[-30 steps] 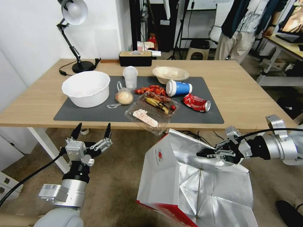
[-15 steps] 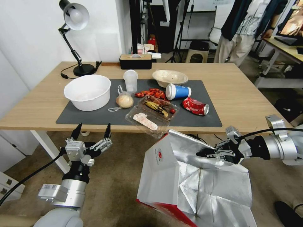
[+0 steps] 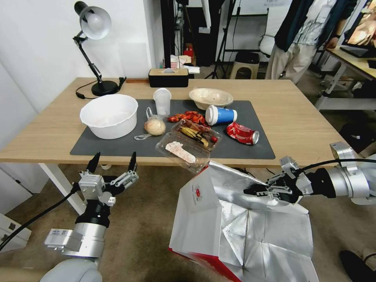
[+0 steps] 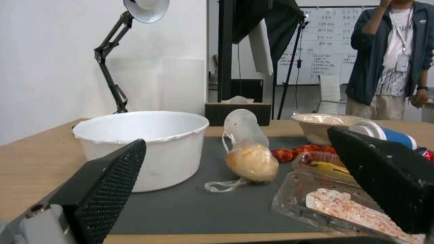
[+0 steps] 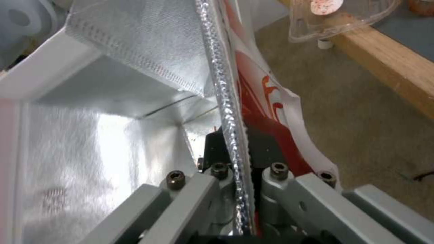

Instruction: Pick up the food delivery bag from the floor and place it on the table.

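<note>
Bag: food delivery bag (image 3: 235,223) hangs open below the table (image 3: 301,117) edge.
Right gripper (image 3: 258,191): clamped on the bag's foil rim.
Left gripper (image 3: 112,163): spread wide, holding nothing.

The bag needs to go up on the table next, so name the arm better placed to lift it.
Right, likely. The right gripper is shut on the food delivery bag at its rim, just below the table edge. The left gripper hangs open and empty, apart from it.

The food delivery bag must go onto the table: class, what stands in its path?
A clear clamshell tray overhangs the table edge right above the food delivery bag, whose rim the right gripper holds; dishes crowd the mat.
</note>
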Controlling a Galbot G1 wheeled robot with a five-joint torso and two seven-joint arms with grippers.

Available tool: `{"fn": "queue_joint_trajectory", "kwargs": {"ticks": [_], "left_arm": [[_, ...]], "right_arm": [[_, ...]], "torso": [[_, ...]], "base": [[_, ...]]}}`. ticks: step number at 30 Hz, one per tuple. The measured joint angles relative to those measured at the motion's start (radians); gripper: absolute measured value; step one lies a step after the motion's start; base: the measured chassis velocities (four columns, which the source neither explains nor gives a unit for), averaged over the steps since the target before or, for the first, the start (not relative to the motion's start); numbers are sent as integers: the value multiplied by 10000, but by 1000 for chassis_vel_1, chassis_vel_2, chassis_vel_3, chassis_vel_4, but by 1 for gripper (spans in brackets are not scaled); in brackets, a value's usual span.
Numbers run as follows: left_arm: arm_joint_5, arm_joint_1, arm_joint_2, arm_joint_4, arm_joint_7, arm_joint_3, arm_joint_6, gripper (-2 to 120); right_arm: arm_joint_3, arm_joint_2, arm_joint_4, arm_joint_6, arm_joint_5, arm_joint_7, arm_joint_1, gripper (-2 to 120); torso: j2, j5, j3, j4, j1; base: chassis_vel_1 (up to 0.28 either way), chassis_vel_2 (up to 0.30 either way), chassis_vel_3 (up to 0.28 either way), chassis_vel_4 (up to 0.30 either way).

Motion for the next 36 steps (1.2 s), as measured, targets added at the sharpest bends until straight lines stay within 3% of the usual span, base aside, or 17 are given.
{"fn": "queue_joint_trajectory", "kwargs": {"ticks": [13, 24, 36], "left_arm": [[-25, 11, 21, -2, -2, -5, -17, 100], [-31, 31, 25, -28, -3, -23, -72, 100], [-26, -47, 28, 93, -28, -19, -99, 100]], "right_arm": [[166, 39, 270, 6, 115, -24, -115, 0], [502, -237, 467, 147, 379, -643, -29, 0], [1835, -259, 472, 215, 1718, -298, 228, 0]], "torso": [[-43, 1, -25, 0, -21], [-67, 0, -37, 0, -30], [-80, 1, -45, 0, -37]], "base": [[0, 0, 0, 0], [0, 0, 0, 0], [0, 0, 0, 0]]}}
